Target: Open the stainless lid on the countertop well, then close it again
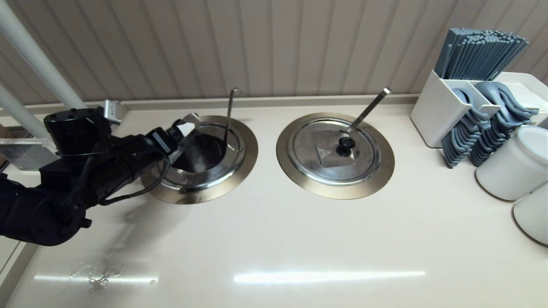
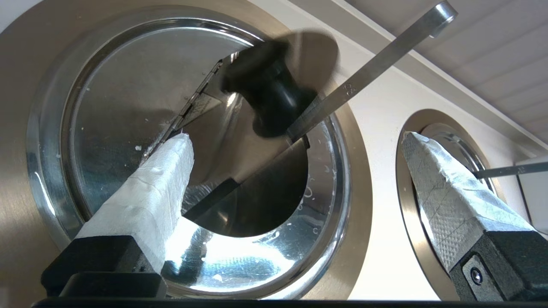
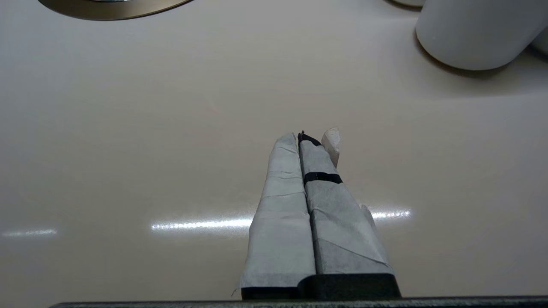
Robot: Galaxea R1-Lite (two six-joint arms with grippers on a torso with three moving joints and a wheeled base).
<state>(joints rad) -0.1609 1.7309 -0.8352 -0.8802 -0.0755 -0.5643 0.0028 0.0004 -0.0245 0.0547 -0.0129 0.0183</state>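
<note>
Left pincer [image 2: 295,171] hangs just above the left well [image 1: 246,164], fingers [image 2: 150,201] spread wide, clamped on nothing. The lid [image 2: 128,115] is hinged across the middle: one half lies flat, the other half with the black knob [image 2: 267,92] is folded up, so the well shows a dark half-moon opening. From the wrist view the knob sits ahead of the pincer and between the two finger lines, closer to the white-wrapped one, not touching either. The thin ladle handle [image 1: 230,113] with a hooked end stands out of the well right beside the knob (tight spot). The hinge line runs diagonally across the well; the raised half stands tilted up over the opening.

Judgement: open step looks done, closing is what remains. The knob lies forward of the fingers, so the pincer would need to reach ahead and close on it, then swing that half down about the hinge. Left arm is the near one.

Right pincer [image 3: 306,139] is parked over bare surface [image 1: 299,239], fingers pressed together, empty, well away from both wells. The other lid [image 1: 334,149] stays flat on its ring.
</note>
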